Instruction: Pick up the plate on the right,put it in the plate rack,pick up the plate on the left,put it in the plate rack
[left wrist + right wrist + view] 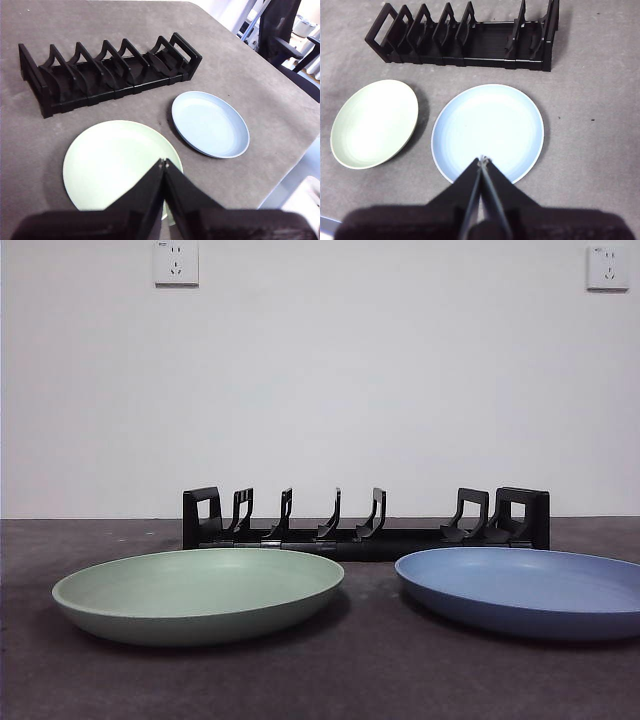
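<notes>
Front view: green plate (198,593), blue plate (525,589) before plate rack (365,521); both pincers closed, empty

Closed left gripper (164,162) above green plate (115,162), blue plate (210,123), plate rack (107,70)

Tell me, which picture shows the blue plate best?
The right wrist view: the whole blue plate shows from above, round and complete, with only the shut right gripper overlapping its near rim. The left wrist view shows it whole too, but off to the side. The front view sees it edge-on, cut off by the picture's edge.
</notes>
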{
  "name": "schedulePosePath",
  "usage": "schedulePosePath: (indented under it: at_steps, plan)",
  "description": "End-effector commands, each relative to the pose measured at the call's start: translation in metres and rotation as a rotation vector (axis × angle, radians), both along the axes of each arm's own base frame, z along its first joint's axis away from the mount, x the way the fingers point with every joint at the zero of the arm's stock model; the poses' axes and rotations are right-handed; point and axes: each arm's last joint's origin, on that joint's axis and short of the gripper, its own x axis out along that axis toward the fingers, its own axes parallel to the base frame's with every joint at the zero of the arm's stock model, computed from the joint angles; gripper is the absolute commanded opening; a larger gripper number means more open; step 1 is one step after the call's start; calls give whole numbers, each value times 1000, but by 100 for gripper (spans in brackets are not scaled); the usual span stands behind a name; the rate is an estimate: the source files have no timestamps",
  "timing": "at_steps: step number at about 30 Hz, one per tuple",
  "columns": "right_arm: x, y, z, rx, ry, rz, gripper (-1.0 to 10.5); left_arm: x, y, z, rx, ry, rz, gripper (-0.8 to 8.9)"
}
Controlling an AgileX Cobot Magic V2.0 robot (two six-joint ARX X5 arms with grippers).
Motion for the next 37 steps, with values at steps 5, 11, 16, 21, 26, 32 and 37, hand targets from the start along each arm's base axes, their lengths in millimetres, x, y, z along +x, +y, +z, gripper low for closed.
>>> schedulePosePath:
  at_steps: [5,11,16,21,26,32,37]
  plan:
    - [4,1,1,27,-3,27,575,2,-4,11,-15,-35,-91,691]
    - [24,-1,-6,47,85,13,566,7,-14,31,26,-95,-204,691]
    - [66,-4,-25,56,215,8,563,15,-26,27,47,-77,-297,691]
    - [105,-7,-52,67,360,4,562,20,-33,24,49,-60,-344,691]
    - [139,-11,-85,49,485,-16,562,24,-38,22,51,-42,-367,691]
    - [167,-10,-121,29,596,-17,511,24,-42,21,53,-39,-392,691]
    - [182,-2,-145,-6,657,3,469,25,-42,21,53,-36,-392,691]
